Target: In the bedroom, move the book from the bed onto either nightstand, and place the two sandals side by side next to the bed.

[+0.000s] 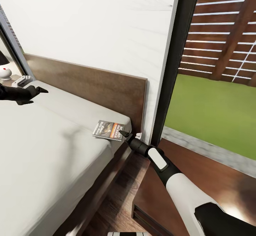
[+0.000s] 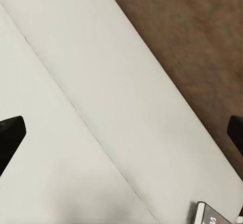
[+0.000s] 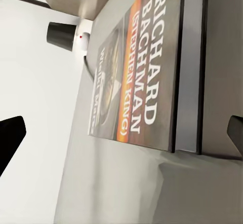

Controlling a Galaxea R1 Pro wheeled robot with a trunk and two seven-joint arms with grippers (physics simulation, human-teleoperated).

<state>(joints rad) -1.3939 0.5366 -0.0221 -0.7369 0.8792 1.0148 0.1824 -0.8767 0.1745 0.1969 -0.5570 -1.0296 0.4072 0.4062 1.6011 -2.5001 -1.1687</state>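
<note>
The book (image 1: 109, 130) lies flat on the bed's grey mattress (image 1: 53, 150), in the corner by the headboard (image 1: 99, 86) and close to the mattress edge. My right gripper (image 1: 123, 134) is at the book's outer edge, reaching in from over the nightstand (image 1: 206, 179). Seen from the right wrist, the book (image 3: 144, 67) lies between the spread black fingertips (image 3: 10, 135) of the open right gripper (image 3: 121, 133). My left gripper (image 1: 35, 90) hovers open over the far side of the mattress (image 2: 101, 107), with a book corner (image 2: 210, 215) far off. The sandals are out of view.
A tall black window frame (image 1: 174, 68) stands just behind the near nightstand, with fence and grass outside. Between bed frame and nightstand runs a narrow strip of wood floor (image 1: 117, 197). A second nightstand with a black-shaded lamp (image 1: 5, 68) stands beyond the bed's far side.
</note>
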